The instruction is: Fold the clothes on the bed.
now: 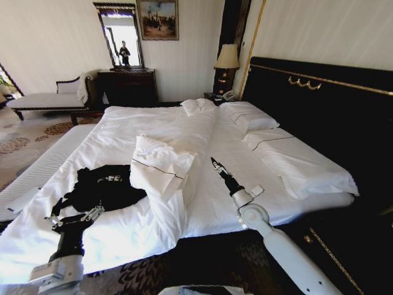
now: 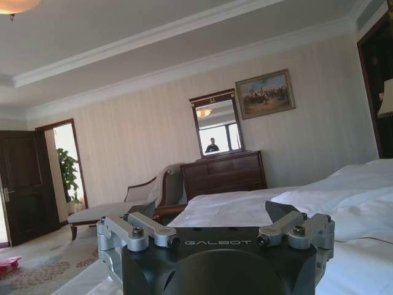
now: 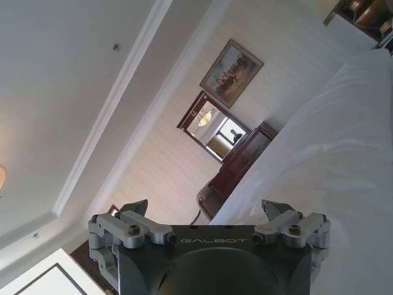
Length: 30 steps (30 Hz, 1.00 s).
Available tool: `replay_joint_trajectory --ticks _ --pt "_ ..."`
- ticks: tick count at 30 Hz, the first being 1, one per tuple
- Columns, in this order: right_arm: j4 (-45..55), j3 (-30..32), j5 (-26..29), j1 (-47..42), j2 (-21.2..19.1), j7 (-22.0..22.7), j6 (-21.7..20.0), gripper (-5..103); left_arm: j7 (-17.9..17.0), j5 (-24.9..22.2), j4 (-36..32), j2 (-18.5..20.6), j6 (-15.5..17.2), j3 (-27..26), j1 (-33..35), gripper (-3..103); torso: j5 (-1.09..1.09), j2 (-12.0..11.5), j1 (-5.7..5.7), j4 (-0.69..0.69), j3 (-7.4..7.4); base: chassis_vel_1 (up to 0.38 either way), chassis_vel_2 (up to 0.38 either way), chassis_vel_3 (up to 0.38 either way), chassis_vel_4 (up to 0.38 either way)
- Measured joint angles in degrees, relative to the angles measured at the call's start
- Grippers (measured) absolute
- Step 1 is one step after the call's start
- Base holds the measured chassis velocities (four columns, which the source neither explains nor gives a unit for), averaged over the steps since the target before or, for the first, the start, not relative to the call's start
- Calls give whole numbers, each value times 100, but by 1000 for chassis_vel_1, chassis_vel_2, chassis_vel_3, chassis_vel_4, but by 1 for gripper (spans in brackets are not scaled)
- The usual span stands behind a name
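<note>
Lying crumpled — T-shirt on bed.

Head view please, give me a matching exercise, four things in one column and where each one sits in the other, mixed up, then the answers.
Things:
1. black T-shirt
2. folded white duvet
3. left gripper
4. right gripper

Places:
A. in the air over the sheet, right of the duvet
B. middle of the bed, right of the T-shirt
C. crumpled near the bed's left front edge
D. at the T-shirt's near edge

Pairs: 1-C, 2-B, 3-D, 4-A
</note>
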Motion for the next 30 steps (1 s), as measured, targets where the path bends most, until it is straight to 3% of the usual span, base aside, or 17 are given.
replay_joint_trajectory --ticks 7,16,30 --pt "-415 -607 175 602 154 -133 -142 100 0 45 -4 -98 -20 -17 0 100 0 0 0 1 0 0 0 0 0" --pt "-1709 -1474 32 1849 491 -141 -281 100 -1 44 69 -100 -23 -98 -31 100 -1 0 0 1 0 0 0 0 0" --pt "-2642 -1714 -184 2315 1139 18 -203 100 -9 10 76 -95 -27 -204 -16 100 0 0 0 1 0 0 0 0 0"
